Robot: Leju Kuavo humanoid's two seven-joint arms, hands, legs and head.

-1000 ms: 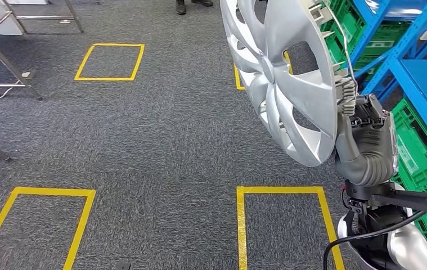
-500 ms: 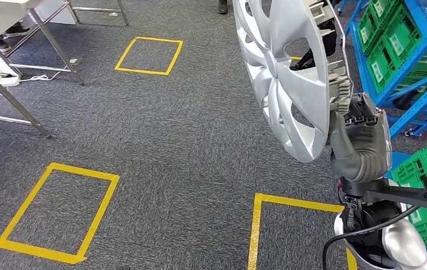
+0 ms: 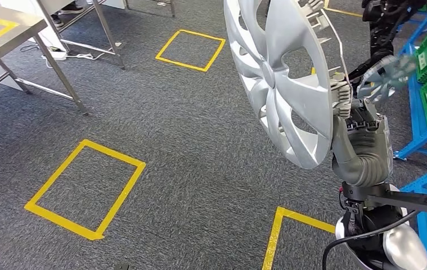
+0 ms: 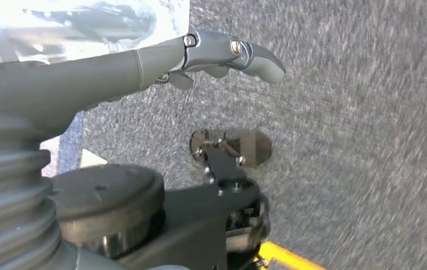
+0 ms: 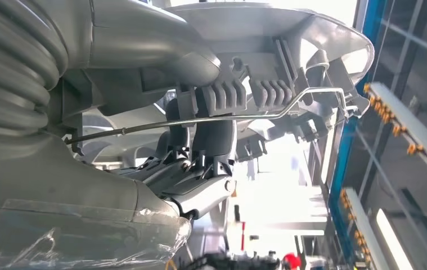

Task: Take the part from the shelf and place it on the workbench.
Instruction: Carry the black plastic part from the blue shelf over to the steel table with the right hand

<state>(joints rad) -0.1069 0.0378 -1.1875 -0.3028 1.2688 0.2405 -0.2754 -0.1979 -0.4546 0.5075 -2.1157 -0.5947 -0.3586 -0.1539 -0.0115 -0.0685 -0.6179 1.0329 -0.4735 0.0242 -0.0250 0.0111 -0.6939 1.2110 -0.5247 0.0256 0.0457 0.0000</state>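
**Hubcap in right hand, bench off at 10 o'clock**

Head view: right hand grips the hubcap by its rim, at about 4 o'clock on the disc. Disc stands on edge, nearly upright, face turned toward 9 o'clock, rising from the hand toward 12. Hubcap sits at 1–2 o'clock in frame, up over grey carpet. Workbench is at 10 o'clock, well apart from the disc, steel legs showing. Blue shelf with green crates at 3 o'clock, near the right arm. Yellow tape squares on the floor at 8 o'clock. Another machine's dark arm at 1 o'clock holds a smaller blurred disc.

Left wrist view: left hand holds nothing, fingers stretched out straight over carpet; picture blurred.

Right wrist view: fingers curl tight round the hubcap rim clips and wire ring, thumb on the other face.

Judgement: carry stage. Bench lies on the hubcap's face side, so the disc probably needs tipping flat before release. Right hand alone bears it; the left is the nearer to the bench.
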